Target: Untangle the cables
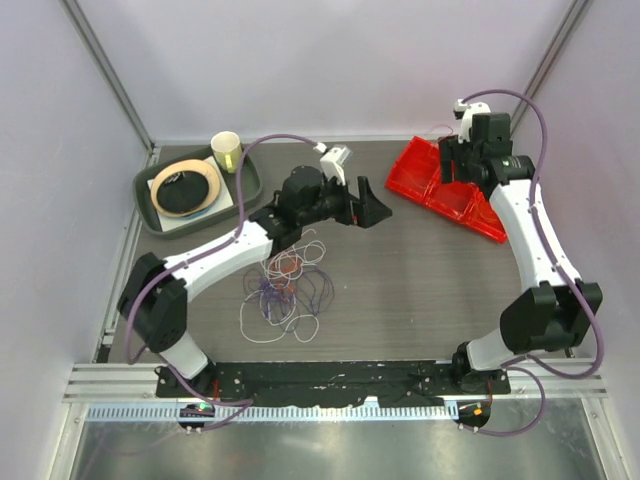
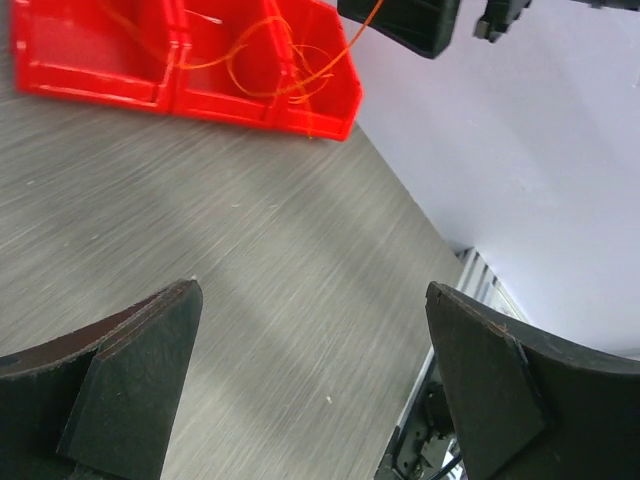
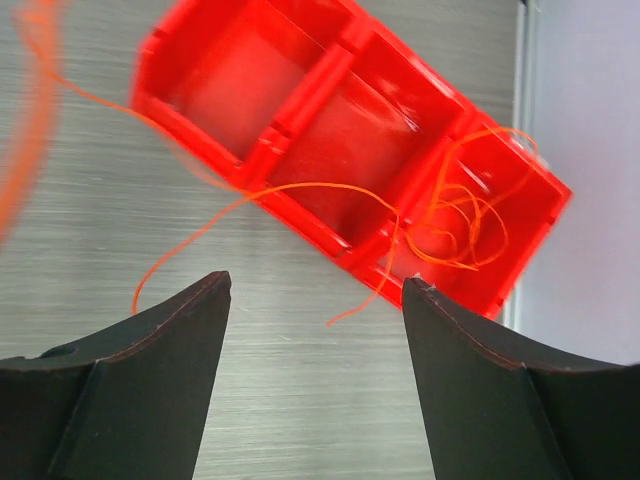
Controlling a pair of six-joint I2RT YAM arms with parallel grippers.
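A loose tangle of white, purple and orange-red cables (image 1: 285, 290) lies on the table beside my left forearm. One orange cable (image 3: 465, 215) is coiled in the end compartment of a red bin (image 3: 300, 75), and its strands trail over the bin wall onto the table. My right gripper (image 3: 315, 285) hovers open above the bin's near edge with nothing between its fingers. A blurred orange strand (image 3: 30, 100) hangs at that view's upper left. My left gripper (image 2: 312, 295) is open and empty over bare table, pointing toward the red bin (image 2: 250, 95).
A green tray (image 1: 247, 178) at the back left holds a plate (image 1: 185, 187) and a cup (image 1: 226, 150). The red bin (image 1: 445, 190) sits at the back right by the wall. A metal rail (image 1: 330, 385) runs along the near edge.
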